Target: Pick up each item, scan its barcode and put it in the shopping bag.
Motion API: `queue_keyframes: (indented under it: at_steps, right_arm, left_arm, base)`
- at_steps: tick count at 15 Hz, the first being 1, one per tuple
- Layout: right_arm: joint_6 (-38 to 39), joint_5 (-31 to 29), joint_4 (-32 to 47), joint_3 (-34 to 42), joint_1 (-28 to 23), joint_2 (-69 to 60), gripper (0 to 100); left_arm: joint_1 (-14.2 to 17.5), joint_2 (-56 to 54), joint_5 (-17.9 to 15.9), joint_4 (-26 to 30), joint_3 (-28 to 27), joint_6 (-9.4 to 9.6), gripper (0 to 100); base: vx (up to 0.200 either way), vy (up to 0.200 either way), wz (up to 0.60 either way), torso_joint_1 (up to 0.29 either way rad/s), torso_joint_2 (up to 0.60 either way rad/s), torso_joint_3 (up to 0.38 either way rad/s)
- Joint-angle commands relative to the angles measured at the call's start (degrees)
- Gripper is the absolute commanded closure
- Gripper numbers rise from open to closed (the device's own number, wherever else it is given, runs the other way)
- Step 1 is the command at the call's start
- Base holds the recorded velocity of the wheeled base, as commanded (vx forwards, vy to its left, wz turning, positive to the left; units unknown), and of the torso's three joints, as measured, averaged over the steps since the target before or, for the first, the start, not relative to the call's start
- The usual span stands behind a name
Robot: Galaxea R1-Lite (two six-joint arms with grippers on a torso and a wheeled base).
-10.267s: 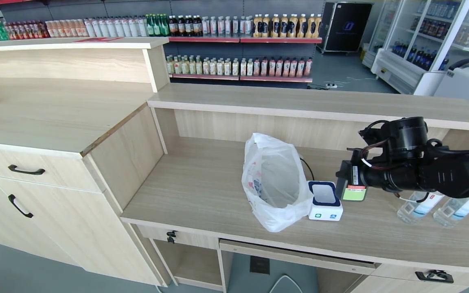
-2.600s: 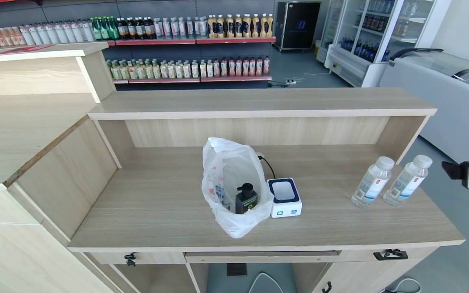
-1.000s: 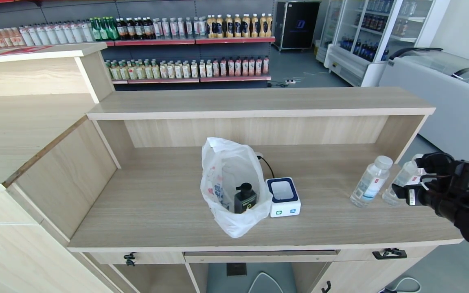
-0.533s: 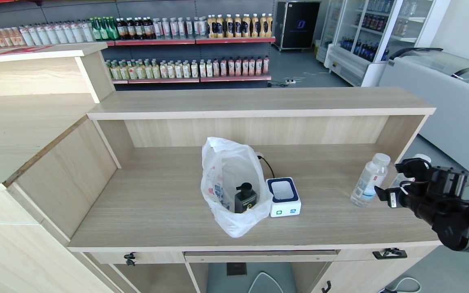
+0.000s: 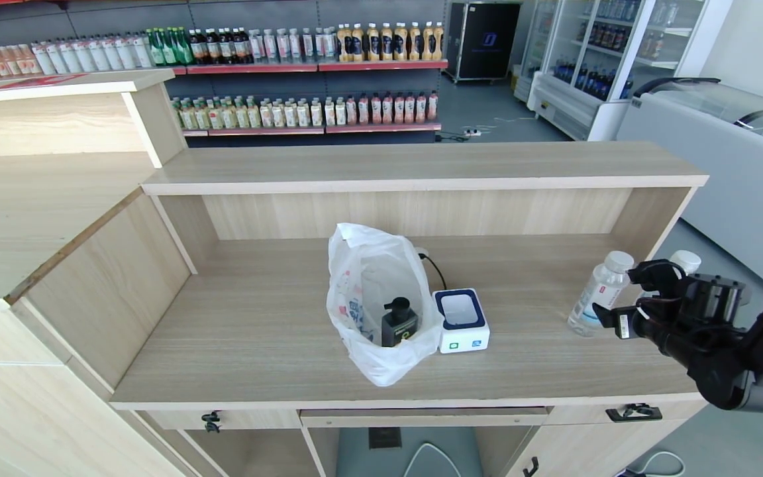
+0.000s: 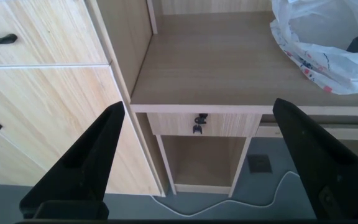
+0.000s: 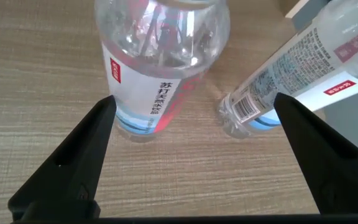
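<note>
Hovering the right gripper (image 5: 630, 295), fingers spread wide and empty, at the counter's (image 5: 269, 331) right end, just right of one upright water bottle (image 5: 595, 296) and in front of the second bottle (image 5: 685, 260). Hanging the left gripper (image 6: 197, 106), fingers likewise apart, off the near left edge, with the shopping bag (image 5: 363, 275) farther right.

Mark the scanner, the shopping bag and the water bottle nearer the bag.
scanner (image 5: 459, 309), head view, its pale top window.
shopping bag (image 5: 348, 265), head view, its left wall.
nearer water bottle (image 5: 597, 288), head view, its labelled body.
</note>
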Motion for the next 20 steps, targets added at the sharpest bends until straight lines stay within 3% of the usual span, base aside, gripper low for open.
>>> queue_keyframes:
  at_steps: [1, 20]
  right_arm:
    - [0.03, 0.05, -0.15, -0.03, 0.55, -0.49, 0]
    - [1.09, 1.98, -2.7, -10.4, 5.03, 10.05, 0]
  left_arm:
    - [0.02, -0.02, 0.02, 0.0, 0.0, -0.01, 0]
    - [0.02, -0.02, 0.02, 0.0, 0.0, -0.01, 0]
  base:
    - [0.0, 0.0, 0.0, 0.0, 0.0, 0.0]
    - [0.0, 0.0, 0.0, 0.0, 0.0, 0.0]
